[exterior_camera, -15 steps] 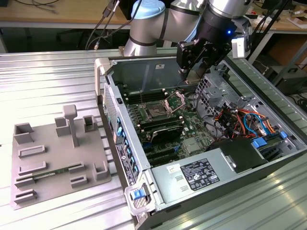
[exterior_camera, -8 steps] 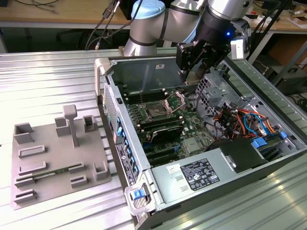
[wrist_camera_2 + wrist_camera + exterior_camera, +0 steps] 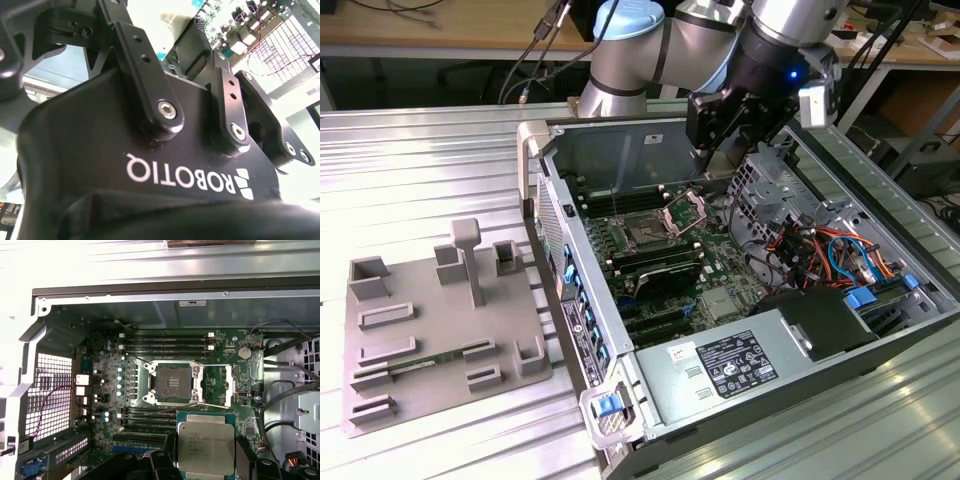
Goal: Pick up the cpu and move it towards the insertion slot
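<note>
My gripper (image 3: 206, 460) is clamped on the cpu (image 3: 206, 444), black fingers (image 3: 245, 452) pinching its two opposite edges, silver lid facing the first wrist camera. Cpu hangs above the motherboard (image 3: 100, 390), clear of it. Insertion slot (image 3: 172, 382) sits at about 11 o'clock from the cpu in the first wrist view, dark centre bare, silver bracket (image 3: 227, 385) swung open beside it. Long memory slots (image 3: 165, 342) flank the socket. In the exterior view my gripper (image 3: 712, 135) hovers over the open computer case (image 3: 620, 150), at roughly 1 o'clock from the insertion slot (image 3: 647, 234). Case holds motherboard, drive cage, cables, power supply (image 3: 720, 365). Grey tray (image 3: 430, 330) on the metal counter (image 3: 410, 170), at 9 o'clock of the case; a green strip lies in one of its holders.
</note>
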You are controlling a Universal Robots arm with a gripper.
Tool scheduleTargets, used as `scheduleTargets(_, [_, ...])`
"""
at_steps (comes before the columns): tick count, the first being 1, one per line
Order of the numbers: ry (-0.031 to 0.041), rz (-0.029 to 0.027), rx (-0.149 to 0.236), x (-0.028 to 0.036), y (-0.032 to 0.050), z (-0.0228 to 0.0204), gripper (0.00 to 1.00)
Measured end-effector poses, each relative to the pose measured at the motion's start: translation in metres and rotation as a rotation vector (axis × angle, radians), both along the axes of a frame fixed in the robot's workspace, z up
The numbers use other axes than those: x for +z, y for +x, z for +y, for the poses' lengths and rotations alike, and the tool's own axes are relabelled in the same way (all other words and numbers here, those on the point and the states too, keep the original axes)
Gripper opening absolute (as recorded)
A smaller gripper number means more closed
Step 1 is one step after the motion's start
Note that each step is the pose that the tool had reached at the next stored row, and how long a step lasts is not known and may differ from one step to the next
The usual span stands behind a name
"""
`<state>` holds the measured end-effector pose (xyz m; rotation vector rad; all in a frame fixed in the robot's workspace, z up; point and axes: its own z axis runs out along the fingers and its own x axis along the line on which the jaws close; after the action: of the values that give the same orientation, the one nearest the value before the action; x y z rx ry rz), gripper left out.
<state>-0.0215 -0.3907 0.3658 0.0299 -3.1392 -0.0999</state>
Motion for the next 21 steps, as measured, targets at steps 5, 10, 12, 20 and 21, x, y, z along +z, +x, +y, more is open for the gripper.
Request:
scheduleTargets(5, [0.0001, 0.0000, 0.000, -0.0019, 0.0000, 0.0000, 0.55])
scheduleTargets(10, [0.0001, -0.0001, 0.000, -0.0039, 0.0000, 0.0004, 0.55])
scheduleTargets(12, [0.0002, -0.0001, 0.000, -0.0046, 0.0000, 0.0017, 0.55])
scheduleTargets(20, [0.0001, 0.0000, 0.000, -0.0102, 0.0000, 0.0096, 0.55])
scheduleTargets(21, [0.0001, 0.0000, 0.000, -0.0105, 0.0000, 0.0105, 0.55])
